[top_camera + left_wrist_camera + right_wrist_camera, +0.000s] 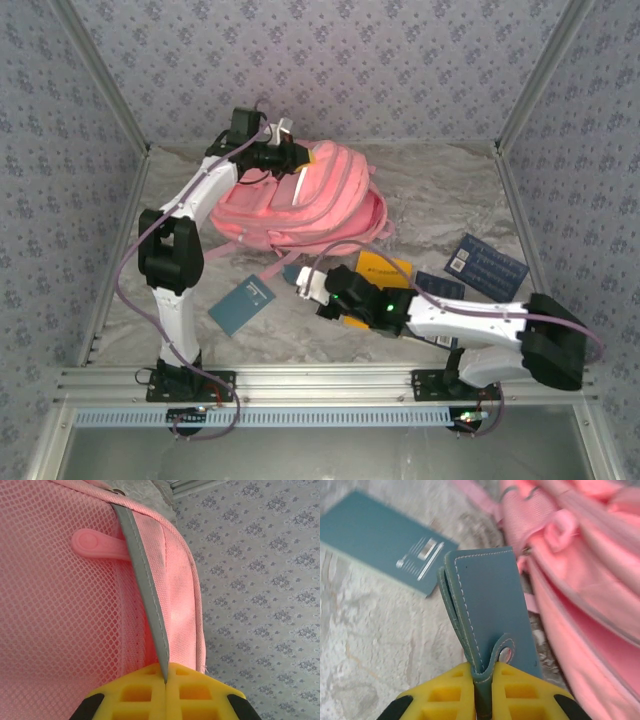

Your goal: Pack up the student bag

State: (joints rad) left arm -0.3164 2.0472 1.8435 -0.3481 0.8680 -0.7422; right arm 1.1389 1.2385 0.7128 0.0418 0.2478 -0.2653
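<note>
**Item 1, student bag**: pink, lying at the back centre of the counter, with straps trailing toward the near side.

**Item 2, left hand**: clenched on a grey strip of the bag. The wrist view gives the pinch itself, the pink mesh and a pink zip pull. The overhead view places this hand at the bag's far upper end.

**Item 3, right hand**: grasping a teal case, stitched, gripped at its snap-tab end, just beside the bag's near edge. From above the case is a small dark shape, possibly tilted; hard to make out.

**Item 4, teal booklet**: flat on the counter, left of the right hand.

**Item 5, seen from above:** yellow book, partly under the right arm, and dark blue booklet, to the right of the bag.
</note>
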